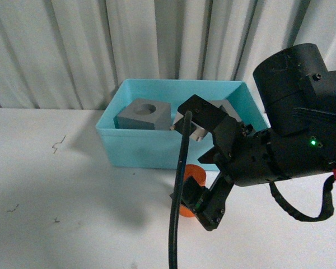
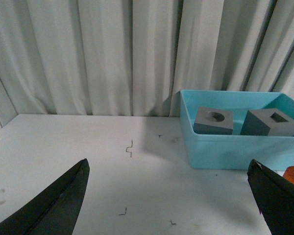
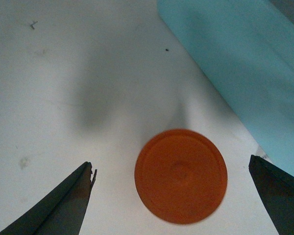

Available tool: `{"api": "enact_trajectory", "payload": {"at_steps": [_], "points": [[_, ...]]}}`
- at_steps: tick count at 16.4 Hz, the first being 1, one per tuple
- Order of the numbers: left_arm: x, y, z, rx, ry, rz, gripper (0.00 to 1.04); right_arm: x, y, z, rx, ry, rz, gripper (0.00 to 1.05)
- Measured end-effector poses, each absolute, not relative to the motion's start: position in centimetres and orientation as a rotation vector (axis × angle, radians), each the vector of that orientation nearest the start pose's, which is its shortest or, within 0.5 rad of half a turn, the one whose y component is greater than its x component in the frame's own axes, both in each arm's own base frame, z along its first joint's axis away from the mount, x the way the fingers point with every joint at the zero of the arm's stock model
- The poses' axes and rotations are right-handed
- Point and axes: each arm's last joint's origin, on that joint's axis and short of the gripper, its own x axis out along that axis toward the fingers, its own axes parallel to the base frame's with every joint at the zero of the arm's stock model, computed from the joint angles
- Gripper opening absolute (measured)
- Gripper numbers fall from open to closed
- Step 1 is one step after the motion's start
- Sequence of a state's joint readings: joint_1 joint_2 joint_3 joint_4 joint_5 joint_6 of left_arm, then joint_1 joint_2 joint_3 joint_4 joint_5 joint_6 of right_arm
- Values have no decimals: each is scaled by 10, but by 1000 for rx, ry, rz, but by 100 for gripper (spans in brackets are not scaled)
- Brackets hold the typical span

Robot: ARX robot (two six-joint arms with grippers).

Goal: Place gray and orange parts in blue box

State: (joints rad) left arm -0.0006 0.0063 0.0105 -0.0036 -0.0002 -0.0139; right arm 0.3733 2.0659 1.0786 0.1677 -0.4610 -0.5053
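Note:
The blue box point(image 1: 135, 152) stands at the back of the white table. Inside it is a gray cube with a round hole point(image 1: 144, 115); the second gray cube point(image 1: 228, 106) is mostly hidden behind my right arm. In the left wrist view both cubes show in the box point(image 2: 225, 154): round hole point(image 2: 214, 121), rectangular hole point(image 2: 273, 122). The orange cylinder point(image 3: 181, 175) stands on the table just in front of the box. My right gripper point(image 3: 170, 164) is open around it, one finger on each side, not touching. My left gripper point(image 2: 169, 164) is open over bare table, left of the box.
A black cable point(image 1: 176, 224) hangs in front of the right arm. White curtains point(image 1: 73, 50) close off the back behind the box. Small dark marks point(image 2: 129, 148) dot the table to the left of the box.

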Motion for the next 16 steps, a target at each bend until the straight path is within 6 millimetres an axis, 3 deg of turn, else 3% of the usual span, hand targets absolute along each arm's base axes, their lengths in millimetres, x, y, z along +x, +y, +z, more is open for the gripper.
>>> {"api": "enact_trajectory", "payload": {"at_steps": [9, 10, 13, 16], "points": [[97, 0, 166, -14, -1, -1, 98, 368, 176, 81, -449, 670, 961, 98], [97, 0, 166, -14, -1, -1, 98, 368, 176, 81, -451, 676, 957, 82], [97, 0, 166, -14, -1, 0, 98, 368, 175, 81, -457, 667, 944, 51], [97, 0, 166, -14, -1, 0, 98, 359, 171, 98, -443, 630, 925, 47]]}}
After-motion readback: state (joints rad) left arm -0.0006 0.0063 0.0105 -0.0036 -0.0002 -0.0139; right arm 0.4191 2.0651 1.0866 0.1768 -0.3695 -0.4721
